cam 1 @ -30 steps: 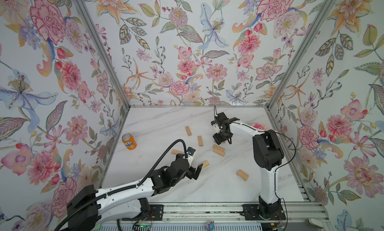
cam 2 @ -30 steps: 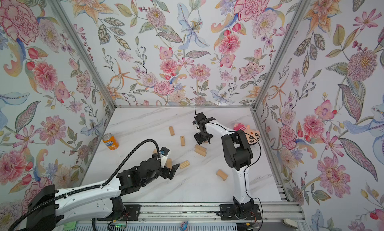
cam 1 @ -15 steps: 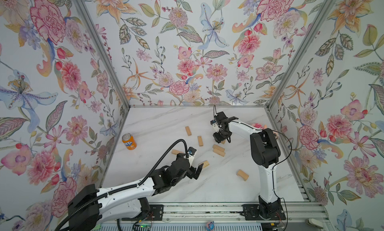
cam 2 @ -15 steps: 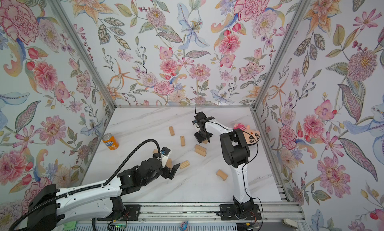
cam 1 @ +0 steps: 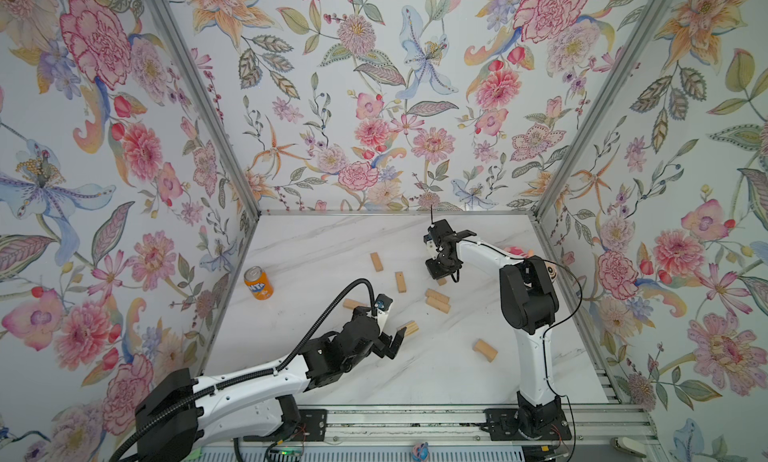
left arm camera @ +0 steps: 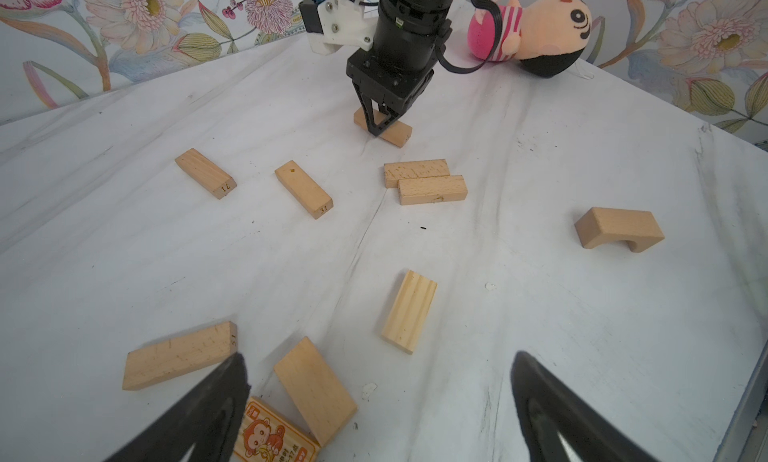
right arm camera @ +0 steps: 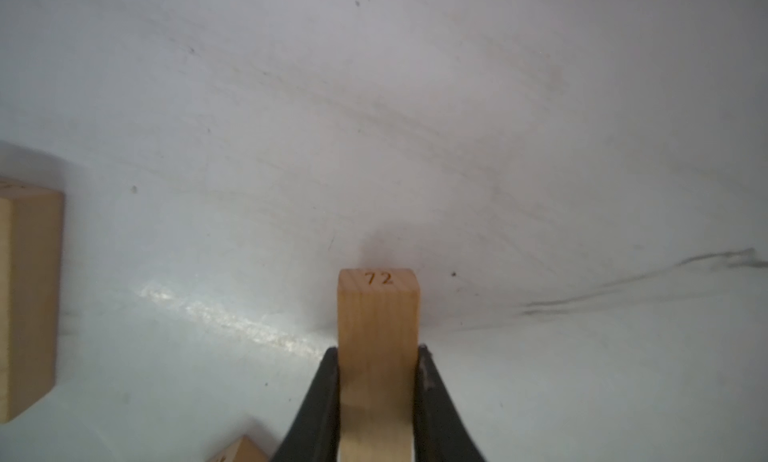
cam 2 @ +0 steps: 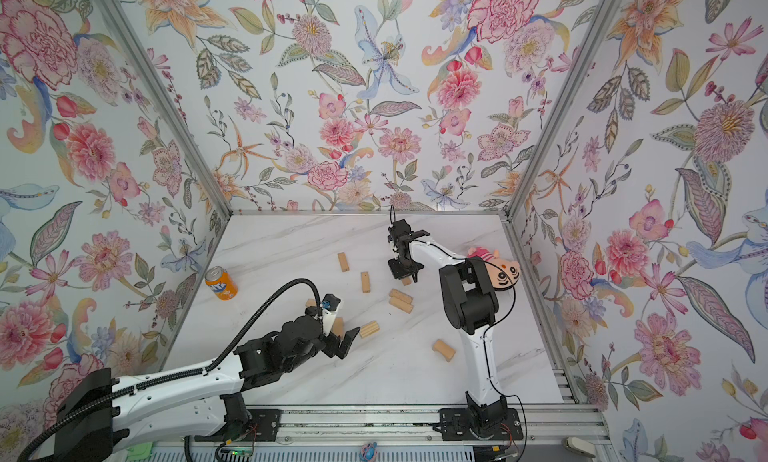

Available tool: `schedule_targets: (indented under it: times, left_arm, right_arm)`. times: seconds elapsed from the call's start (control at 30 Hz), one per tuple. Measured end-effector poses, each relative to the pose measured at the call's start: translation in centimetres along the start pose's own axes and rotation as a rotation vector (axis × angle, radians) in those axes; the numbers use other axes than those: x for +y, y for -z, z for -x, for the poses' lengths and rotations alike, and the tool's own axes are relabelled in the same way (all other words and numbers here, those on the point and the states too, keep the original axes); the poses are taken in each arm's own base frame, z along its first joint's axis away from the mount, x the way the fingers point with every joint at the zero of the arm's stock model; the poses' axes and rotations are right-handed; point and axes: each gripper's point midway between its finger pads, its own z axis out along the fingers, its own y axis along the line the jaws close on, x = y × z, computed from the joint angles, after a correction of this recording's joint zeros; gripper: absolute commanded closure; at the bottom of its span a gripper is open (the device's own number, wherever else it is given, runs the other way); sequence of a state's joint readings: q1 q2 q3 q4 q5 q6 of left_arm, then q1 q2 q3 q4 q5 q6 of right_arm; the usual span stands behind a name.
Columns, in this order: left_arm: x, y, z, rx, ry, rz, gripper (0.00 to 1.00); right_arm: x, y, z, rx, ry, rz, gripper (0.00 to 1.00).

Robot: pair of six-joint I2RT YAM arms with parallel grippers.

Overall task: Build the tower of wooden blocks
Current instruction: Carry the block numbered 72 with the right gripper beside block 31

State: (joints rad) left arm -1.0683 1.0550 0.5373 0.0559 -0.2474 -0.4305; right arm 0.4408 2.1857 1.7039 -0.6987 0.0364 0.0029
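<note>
Several pale wood blocks lie flat and scattered on the white marble table (cam 1: 324, 248); no tower shows in any view. My right gripper (right arm camera: 377, 350) points down at the back middle, shut on the block marked 72 (right arm camera: 377, 314), which rests on the table and also shows as the gripped block (left arm camera: 399, 134). Two blocks (cam 1: 437, 300) lie side by side just in front of it. My left gripper (left arm camera: 378, 356) hovers open and empty at the front left, near a ridged block (left arm camera: 409, 310), a plain block (left arm camera: 313, 389) and the orange cartoon-print block (left arm camera: 274, 437). A curved block (cam 1: 485, 350) lies at the front right.
An orange soda can (cam 1: 258, 283) stands by the left wall. A pink-hatted plush doll (cam 2: 498, 269) lies by the right wall, behind my right arm's elbow. Floral walls close the table on three sides.
My right gripper's jaws have closed onto the block at the back middle. The left arm has not moved.
</note>
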Motion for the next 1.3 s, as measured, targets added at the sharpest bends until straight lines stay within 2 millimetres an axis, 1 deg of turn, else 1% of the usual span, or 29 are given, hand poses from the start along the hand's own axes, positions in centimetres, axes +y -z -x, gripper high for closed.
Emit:
schedule_targets:
  times: [0.13, 0.27, 0.57, 0.67, 0.77, 0.87, 1.17, 1.3]
  left_arm:
    - [0.3, 0.6, 0.4, -0.014, 0.008, 0.009, 0.01]
    - [0.9, 1.5, 1.0, -0.034, 0.022, 0.026, 0.01]
    - [2.3, 3.4, 1.5, -0.063, 0.061, 0.062, 0.01]
    - [2.6, 4.1, 1.5, -0.079, 0.077, 0.061, 0.01]
    - [2.8, 4.6, 1.4, -0.088, 0.085, 0.062, 0.01]
    - [3.0, 4.9, 1.2, -0.091, 0.089, 0.061, 0.01]
    - [3.0, 4.9, 1.1, -0.091, 0.090, 0.060, 0.01]
    - [3.0, 5.0, 1.2, -0.094, 0.091, 0.059, 0.01]
  right_arm:
    - [0.6, 0.6, 1.3, -0.030, -0.051, 0.026, 0.81]
    - [2.0, 1.4, 2.4, -0.059, -0.093, 0.065, 0.81]
    - [7.0, 1.8, 2.2, -0.051, -0.118, 0.142, 0.80]
    - [8.2, 1.8, 2.0, -0.043, -0.125, 0.156, 0.80]
    - [8.6, 1.4, 1.8, -0.032, -0.141, 0.157, 0.80]
    - [8.6, 0.8, 1.5, -0.019, -0.162, 0.151, 0.80]
    - [8.4, 0.3, 1.1, -0.002, -0.200, 0.137, 0.79]
    - [8.3, -0.2, 1.1, 0.007, -0.212, 0.130, 0.78]
